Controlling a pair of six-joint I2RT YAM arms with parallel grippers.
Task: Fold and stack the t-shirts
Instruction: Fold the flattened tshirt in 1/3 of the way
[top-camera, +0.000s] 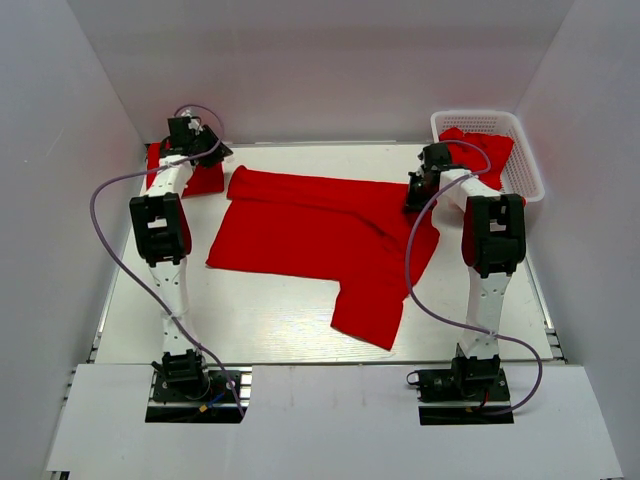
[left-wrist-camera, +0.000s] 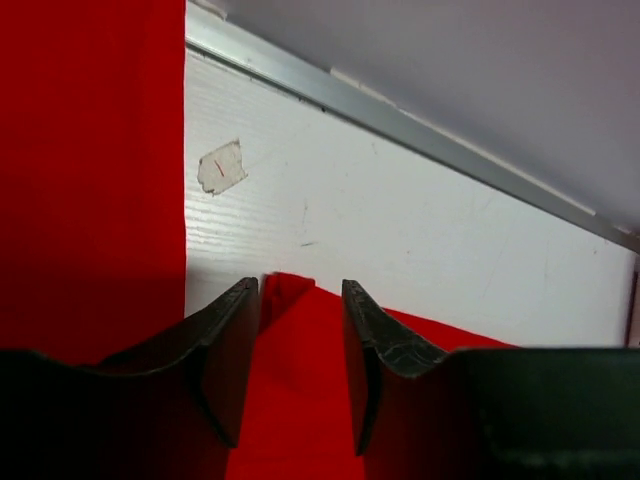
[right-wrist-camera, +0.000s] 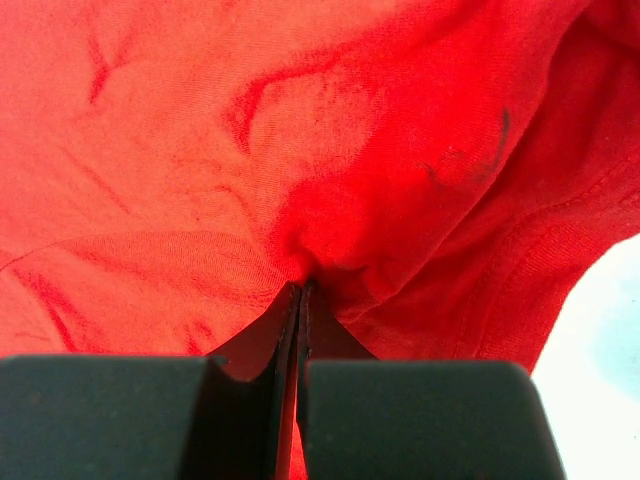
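Observation:
A red t-shirt (top-camera: 310, 235) lies spread across the middle of the table, one sleeve pointing to the near edge. My right gripper (top-camera: 418, 192) is shut on a pinch of this shirt's right side; the right wrist view shows the cloth (right-wrist-camera: 330, 130) bunched at the closed fingertips (right-wrist-camera: 302, 285). A folded red shirt (top-camera: 203, 180) lies at the back left. My left gripper (top-camera: 215, 150) hovers by it, open, with nothing between its fingers (left-wrist-camera: 240, 330). The folded shirt's straight edge (left-wrist-camera: 90, 170) fills that view's left.
A white lattice basket (top-camera: 523, 160) stands at the back right with another red shirt (top-camera: 480, 150) in it. White walls enclose the table on three sides. A metal rail (left-wrist-camera: 400, 125) runs along the back edge. A patch of tape (left-wrist-camera: 221, 166) sticks to the tabletop.

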